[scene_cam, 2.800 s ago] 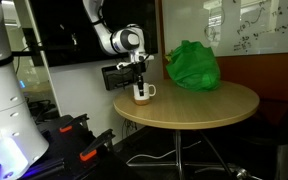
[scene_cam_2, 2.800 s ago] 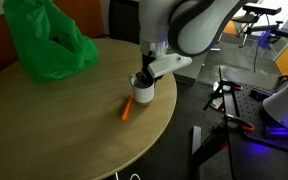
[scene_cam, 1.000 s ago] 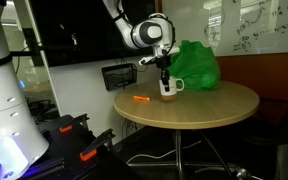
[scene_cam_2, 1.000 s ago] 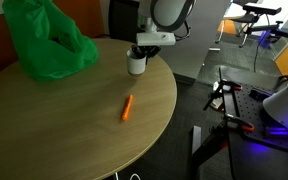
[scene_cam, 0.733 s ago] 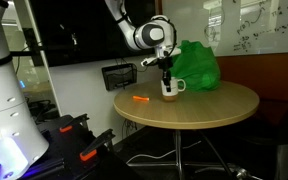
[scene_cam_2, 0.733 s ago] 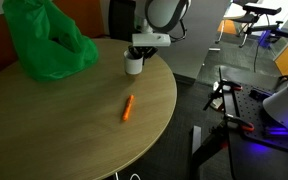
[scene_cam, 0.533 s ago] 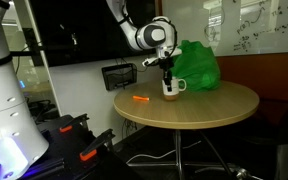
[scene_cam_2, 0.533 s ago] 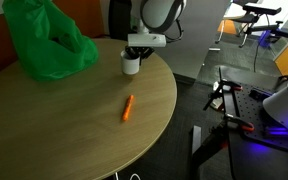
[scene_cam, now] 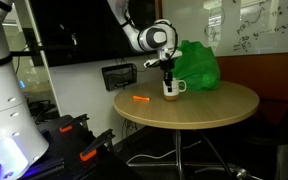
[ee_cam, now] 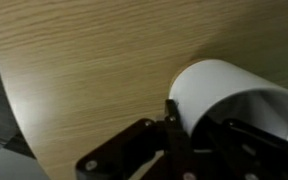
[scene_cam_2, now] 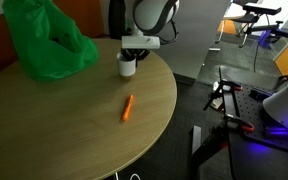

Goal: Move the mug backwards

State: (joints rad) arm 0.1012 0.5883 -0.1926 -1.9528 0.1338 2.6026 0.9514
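Note:
The small white mug stands on the round wooden table, close to the green bag. It also shows in an exterior view near the table's far edge. My gripper comes down from above and is shut on the mug's rim; it shows in an exterior view too. In the wrist view the mug fills the right side, with one dark finger pressed against its outer wall. The handle points away from the arm.
An orange marker lies on the table; it also shows near the table edge. The green bag takes up the back of the table. A black monitor and a robot base stand beside the table.
My gripper has carried the mug across the table away from the orange marker and toward the green bag. In the last half second it moved only slightly further.

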